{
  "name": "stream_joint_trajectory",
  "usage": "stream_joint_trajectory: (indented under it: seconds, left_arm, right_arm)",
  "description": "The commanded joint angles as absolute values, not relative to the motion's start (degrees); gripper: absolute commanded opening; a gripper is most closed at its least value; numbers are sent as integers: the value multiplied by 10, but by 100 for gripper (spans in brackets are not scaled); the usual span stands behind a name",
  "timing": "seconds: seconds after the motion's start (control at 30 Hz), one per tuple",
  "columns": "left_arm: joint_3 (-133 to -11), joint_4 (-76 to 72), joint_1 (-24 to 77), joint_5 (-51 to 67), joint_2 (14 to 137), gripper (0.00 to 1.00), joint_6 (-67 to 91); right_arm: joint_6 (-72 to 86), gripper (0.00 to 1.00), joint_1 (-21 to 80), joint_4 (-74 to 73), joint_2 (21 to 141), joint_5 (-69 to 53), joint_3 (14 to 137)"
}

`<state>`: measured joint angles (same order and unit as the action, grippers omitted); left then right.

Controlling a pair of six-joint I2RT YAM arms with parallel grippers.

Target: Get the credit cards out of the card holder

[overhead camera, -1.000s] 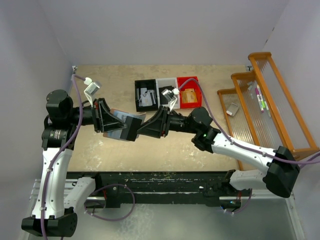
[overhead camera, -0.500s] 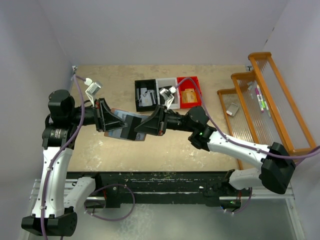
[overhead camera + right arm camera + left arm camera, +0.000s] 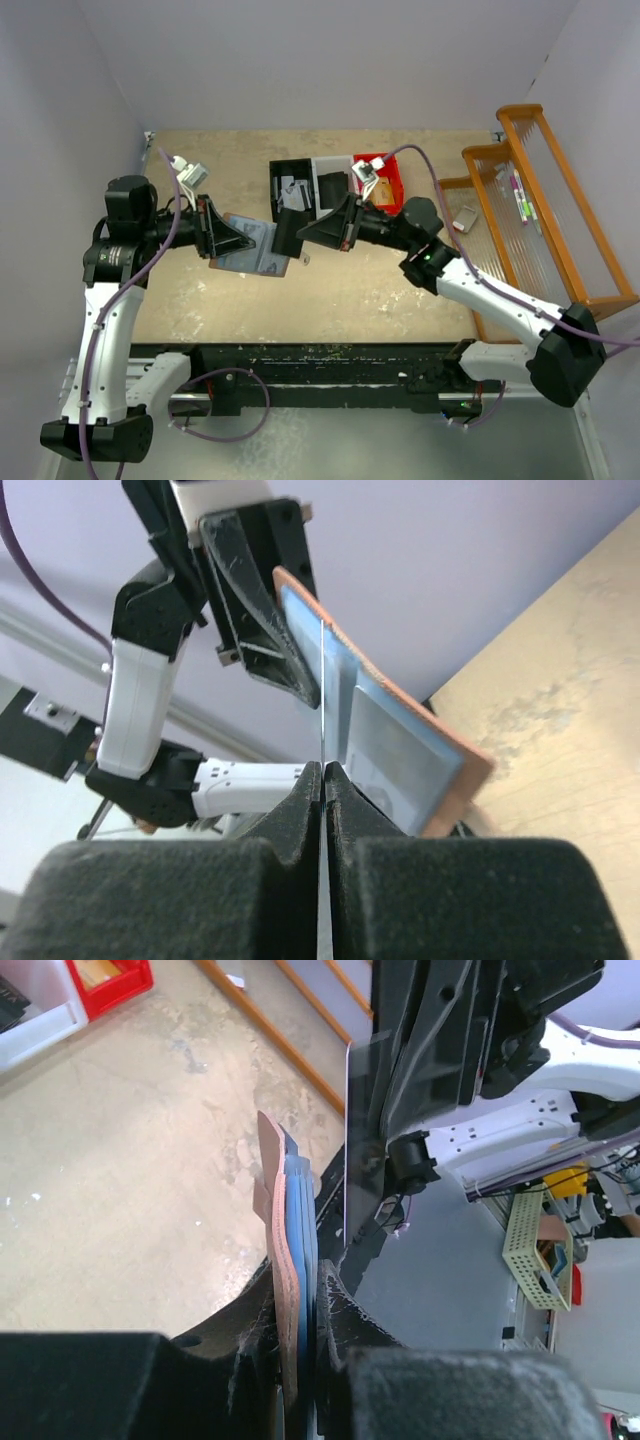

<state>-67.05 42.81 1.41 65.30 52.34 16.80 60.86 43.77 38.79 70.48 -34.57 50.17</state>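
**A:** Where is the card holder, and what has it?

**B:** The card holder (image 3: pixel 250 256) is lifted over the left middle of the bench (image 3: pixel 360 290) and folded open. Its blue-grey slots show, with a salmon edge around them. The left hand (image 3: pixel 238 240) is clamped on one end of it, a finger on each face.

**A:** And the right hand?

**B:** The right hand (image 3: pixel 296 232) is just beside the holder. Its fingers are pressed together on one credit card (image 3: pixel 322 695), which is thin and black.

**A:** How would these things handle?

**B:** I judge the card to be light, stiff and slick. It should be pinched flat on both faces near a short edge and drawn straight along its slot, or it may slide off the pads. The holder looks soft and bendy, so it needs a firm clamp or it will fold toward the pull.

**A:** Do the cameras show different things?

**B:** Yes. From above, the card shows plainly as a black rectangle between the right fingers and the holder. The right wrist view shows it edge-on, a fine line between the closed pads. The holder's pockets sit behind it, and a grey panel (image 3: pixel 392 760) in one pocket may be another card. The left wrist view turns the holder (image 3: pixel 290 1260) edge-on, showing pink and blue layers. There the card (image 3: pixel 360 1140) stands apart from the holder's upper part. I cannot tell whether the card's lower edge sits in a slot.
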Motion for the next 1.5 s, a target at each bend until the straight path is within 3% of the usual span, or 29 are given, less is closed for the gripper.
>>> stream_joint_trajectory:
  seconds: [0.0,0.2,0.33,0.43,0.6,0.87,1.03,1.47]
  left_arm:
    - [-706,451,14,625,525,1,127]
    - [-719,471,14,585,528,1,102]
    - [-734,494,14,503,536,1,70]
    - [-746,516,14,450,544,2,40]
    - [-741,521,14,468,535,3,25]
    - [-743,541,14,505,523,3,5]
    - [-752,549,14,548,522,4,5]
    - [-762,555,14,612,522,4,8]
  right_arm:
    - [601,0,399,379,667,-377,482]
    - [569,0,365,322,651,-386,469]
    - [495,0,308,197,655,-364,502]
    - [415,0,272,72,684,-299,562]
    - [310,0,255,-80,794,-147,697]
    - [240,0,253,-159,1007,-14,886]
    - [225,0,252,-181,1114,0,974]
    - [229,0,252,-197,1251,-26,1086]
